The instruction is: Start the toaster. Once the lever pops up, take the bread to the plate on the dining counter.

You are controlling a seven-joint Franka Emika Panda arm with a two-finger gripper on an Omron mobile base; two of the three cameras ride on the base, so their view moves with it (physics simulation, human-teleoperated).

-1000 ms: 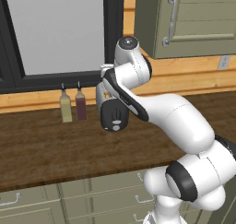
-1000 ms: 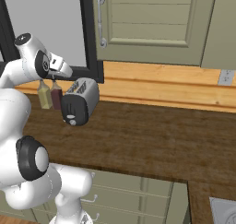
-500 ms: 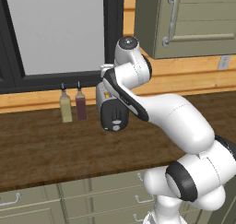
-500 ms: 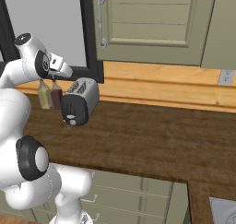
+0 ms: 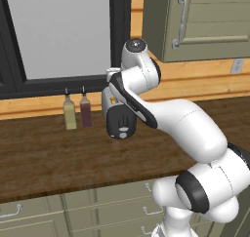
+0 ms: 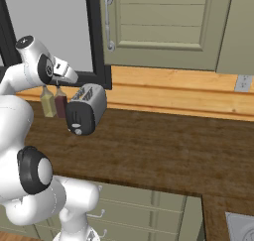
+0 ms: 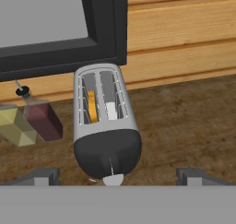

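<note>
Hand view: your gripper (image 7: 118,174) is hanging spread wide and holding nothing, looking down over the toaster (image 7: 106,121), bread (image 7: 91,106) sitting in its left slot.

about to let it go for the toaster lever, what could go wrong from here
The two bottles stand close beside the toaster; a sideways drift of the open gripper might tip them. The black end panel is rounded, so a finger could slip off its lever.
</note>
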